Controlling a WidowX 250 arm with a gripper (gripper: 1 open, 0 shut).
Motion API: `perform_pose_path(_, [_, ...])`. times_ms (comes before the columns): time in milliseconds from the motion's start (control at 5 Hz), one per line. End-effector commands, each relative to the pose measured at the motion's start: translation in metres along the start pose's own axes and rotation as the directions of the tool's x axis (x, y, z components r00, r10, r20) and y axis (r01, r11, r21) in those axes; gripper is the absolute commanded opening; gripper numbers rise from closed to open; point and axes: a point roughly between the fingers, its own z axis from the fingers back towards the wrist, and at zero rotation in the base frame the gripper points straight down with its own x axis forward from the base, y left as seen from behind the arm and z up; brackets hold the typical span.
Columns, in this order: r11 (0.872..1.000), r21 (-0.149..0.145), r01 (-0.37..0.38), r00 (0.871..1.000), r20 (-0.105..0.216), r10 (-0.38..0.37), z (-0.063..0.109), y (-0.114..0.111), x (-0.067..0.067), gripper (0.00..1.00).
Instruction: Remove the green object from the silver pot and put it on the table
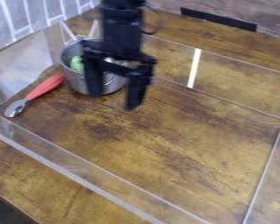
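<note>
At about ten o'clock on the desk (189,166), the silver pot (87,77) is seen standing upright near the clear acrylic wall (25,66), and the green object (76,63) is glimpsed inside it, against the left of the pot's interior. The end effector (118,80) is held pointing down just to the right of the pot, partly in front of it, with its two dark fingers (136,87) spread wide and nothing between them. Such a wide spread would suit a descent into the pot's mouth, though the fingers appear offset toward three o'clock of it. A red-handled utensil (38,91) is laid flat at eight o'clock of the pot, apart from it. Dark wood grain is shown across the desk, edged by transparent walls that catch a bright reflection; pale vertical slats are seen behind at eleven o'clock.
</note>
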Motion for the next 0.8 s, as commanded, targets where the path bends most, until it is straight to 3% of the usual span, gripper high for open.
perform_pose_path(0, [0.999,0.006,0.035,0.994,0.107,-0.036,0.027,-0.013,0.044,1.00])
perform_pose_path(400, [0.994,0.011,-0.110,0.976,0.188,0.106,0.054,0.054,0.053,1.00])
perform_pose_path(600, [0.984,0.015,-0.175,0.962,0.216,0.168,0.056,0.077,0.059,1.00])
